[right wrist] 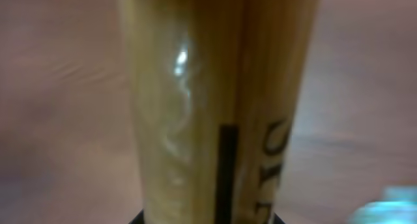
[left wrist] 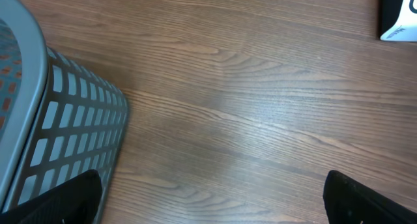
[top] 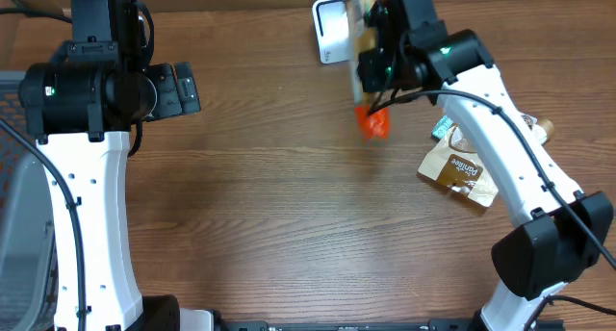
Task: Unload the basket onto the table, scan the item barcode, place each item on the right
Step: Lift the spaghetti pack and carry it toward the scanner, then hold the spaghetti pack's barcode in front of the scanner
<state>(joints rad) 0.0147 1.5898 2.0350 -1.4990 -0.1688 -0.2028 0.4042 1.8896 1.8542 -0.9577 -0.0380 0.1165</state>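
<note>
The right hand (top: 373,69) is closed narrow around a long orange packet (top: 373,122) and holds it just beside the white scanner (top: 330,33) at the far edge of the wooden surface (top: 269,196). One end of the packet pokes out past the hand. In the right wrist view the packet fills the middle of the frame, blurred. A dark stripe and some letters show, possibly part of its label. The left hand (top: 183,89) is spread wide and holds nothing, near a grey basket (left wrist: 58,113). A brown snack bag (top: 460,169) lies under the right arm.

Grey basket (left wrist: 71,113) and brown pouch (top: 460,172) on table (top: 289,206).
</note>
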